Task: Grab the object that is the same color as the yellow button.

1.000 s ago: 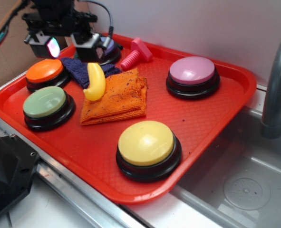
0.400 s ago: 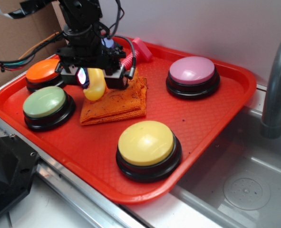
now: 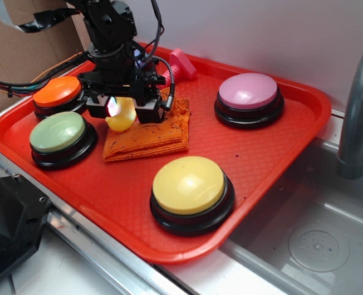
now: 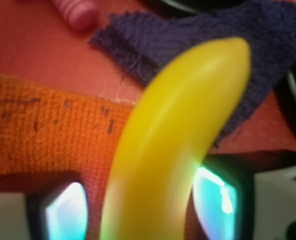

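Observation:
The yellow toy banana (image 3: pixel 121 118) lies on the left edge of the orange folded cloth (image 3: pixel 153 132), its far end over a dark blue cloth (image 4: pixel 203 35). My gripper (image 3: pixel 126 109) is lowered over the banana with one finger on each side, jaws open. In the wrist view the banana (image 4: pixel 183 135) fills the middle between the two lit pads (image 4: pixel 65 215); a gap shows at the left pad, and the right pad is very close. The large yellow button (image 3: pixel 188 184) stands at the tray's front, away from the gripper.
All stand on a red tray (image 3: pixel 279 160). A green button (image 3: pixel 58 132) and an orange button (image 3: pixel 57 92) are just left of the gripper. A pink button (image 3: pixel 249 91) and a pink screw toy (image 3: pixel 180 61) are behind. A sink (image 3: pixel 316 246) and faucet (image 3: pixel 356 117) are right.
My gripper has moved forward from the tray's back and come down over the banana, now lower around it. The banana has not visibly moved.

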Robot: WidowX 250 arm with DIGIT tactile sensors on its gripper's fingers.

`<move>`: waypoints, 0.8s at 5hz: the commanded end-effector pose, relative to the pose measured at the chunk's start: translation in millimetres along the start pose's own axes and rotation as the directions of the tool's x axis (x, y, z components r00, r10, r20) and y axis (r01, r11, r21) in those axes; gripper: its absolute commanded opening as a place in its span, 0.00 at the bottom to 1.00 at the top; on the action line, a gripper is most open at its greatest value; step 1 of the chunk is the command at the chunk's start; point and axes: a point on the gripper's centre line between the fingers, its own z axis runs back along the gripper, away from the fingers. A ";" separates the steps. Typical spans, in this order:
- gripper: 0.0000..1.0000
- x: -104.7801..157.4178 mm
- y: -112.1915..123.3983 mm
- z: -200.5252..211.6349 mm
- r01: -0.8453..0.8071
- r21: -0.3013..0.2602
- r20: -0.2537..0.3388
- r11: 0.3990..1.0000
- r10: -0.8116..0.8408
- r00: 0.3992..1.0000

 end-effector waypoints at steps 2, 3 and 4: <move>0.00 15.8 6.5 29.8 0.039 0.001 0.036 0.999 -0.039 0.999; 0.00 14.9 2.9 65.0 0.194 0.014 0.012 0.981 -0.194 0.981; 0.00 7.2 -2.3 85.7 0.279 -0.021 0.008 0.960 -0.278 0.960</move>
